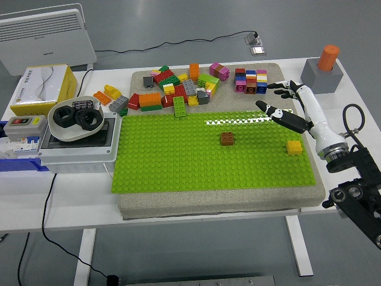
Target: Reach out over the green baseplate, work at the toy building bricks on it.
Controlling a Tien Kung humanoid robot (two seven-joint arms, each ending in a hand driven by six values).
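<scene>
Green baseplate (178, 161) lying on table w/ brown brick (227, 139) & yellow brick (294, 147) sitting on it; right robot hand (290, 106) hovering over far-right corner, fingers spread, holding nothing.

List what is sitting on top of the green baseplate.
Two bricks stand on the green baseplate: a brown brick near the middle and a yellow brick by the right edge. The right robot hand hangs open over the far right corner, holding nothing. Nothing is covered.
</scene>
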